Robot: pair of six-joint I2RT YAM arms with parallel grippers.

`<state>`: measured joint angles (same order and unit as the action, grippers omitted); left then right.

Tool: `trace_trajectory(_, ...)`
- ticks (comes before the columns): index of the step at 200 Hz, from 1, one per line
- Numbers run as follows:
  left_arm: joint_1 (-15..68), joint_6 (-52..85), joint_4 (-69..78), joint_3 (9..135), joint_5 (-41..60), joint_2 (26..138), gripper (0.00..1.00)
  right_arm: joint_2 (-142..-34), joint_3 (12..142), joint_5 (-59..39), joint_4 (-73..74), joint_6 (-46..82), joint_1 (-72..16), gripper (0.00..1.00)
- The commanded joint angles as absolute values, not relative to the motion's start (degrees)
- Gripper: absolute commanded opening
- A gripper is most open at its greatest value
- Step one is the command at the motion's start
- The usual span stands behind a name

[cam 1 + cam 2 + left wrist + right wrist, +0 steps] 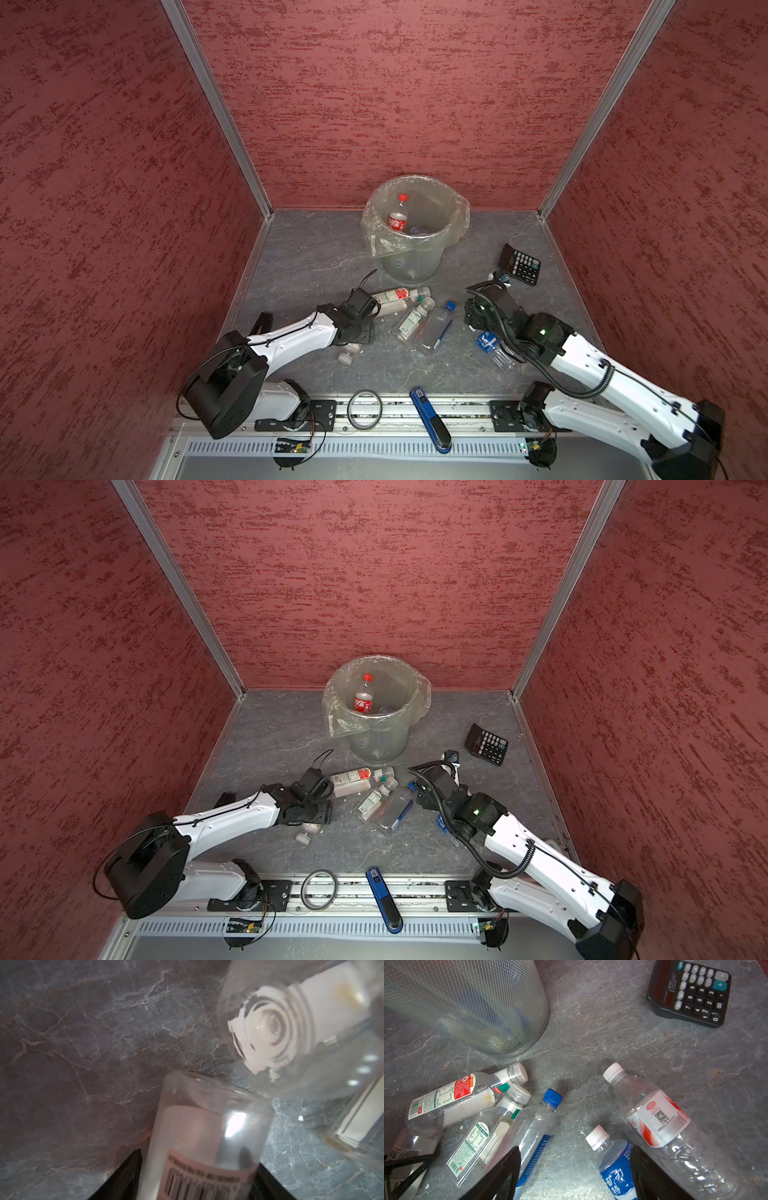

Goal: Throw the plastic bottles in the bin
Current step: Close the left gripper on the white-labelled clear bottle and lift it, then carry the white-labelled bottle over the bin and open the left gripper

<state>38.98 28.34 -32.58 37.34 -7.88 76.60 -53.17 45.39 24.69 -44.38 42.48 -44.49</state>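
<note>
The left hand (198, 1159) straddles a barcoded bottle (207, 1126) on the worktop (83, 1043), gripping or not I cannot tell, and the right hand (574, 1148) gapes well above the table near the blue-labelled bottle (614, 1167): centre each squeeze mid-body before lifting to the bin (415, 266).

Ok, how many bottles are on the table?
6. Red-label bottle, green-label bottle, blue-cap bottle piled by the bin; barcode bottle at the left gripper; blue-label bottle, pink-label bottle at the right gripper. More may be hidden.

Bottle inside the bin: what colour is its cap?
Red cap on that bottle; clearest in a top view.
</note>
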Motion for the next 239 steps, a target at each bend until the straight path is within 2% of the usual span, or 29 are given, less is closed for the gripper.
trace_trajectory(1, 39.4, 28.9, -33.1, 37.7, -9.1, 76.0, 0.64, -53.4, 46.8, 25.3, -43.7, 43.5, -45.2, 0.80)
trace_trajectory(35, 39.5, 29.3, -33.2, 37.3, -9.6, 75.0, 0.50, -53.9, 46.4, 25.4, -43.3, 43.6, -45.6, 0.78)
trace_trajectory(52, 39.6, 29.7, -33.6, 37.3, -10.0, 74.4, 0.47, -54.1, 46.4, 25.3, -43.3, 43.6, -45.7, 0.77)
trace_trajectory(78, 40.0, 30.6, -35.0, 36.7, -11.0, 71.6, 0.46, -53.2, 45.6, 25.6, -43.0, 43.9, -45.9, 0.77)
trace_trajectory(108, 41.8, 31.9, -36.1, 34.7, -14.4, 64.8, 0.44, -48.7, 42.0, 31.4, -41.3, 45.4, -48.0, 0.76)
trace_trajectory(138, 48.1, 34.5, -37.6, 33.9, -23.7, 52.2, 0.39, -48.7, 41.5, 33.3, -40.9, 44.2, -48.2, 0.76)
trace_trajectory(165, 51.6, 34.0, -38.7, 36.1, -31.0, 43.3, 0.39, -49.5, 42.4, 33.7, -40.9, 43.3, -48.3, 0.76)
trace_trajectory(239, 61.3, 25.0, -31.9, 43.7, -43.0, 36.0, 0.39, -49.4, 42.2, 34.5, -40.8, 44.1, -48.3, 0.75)
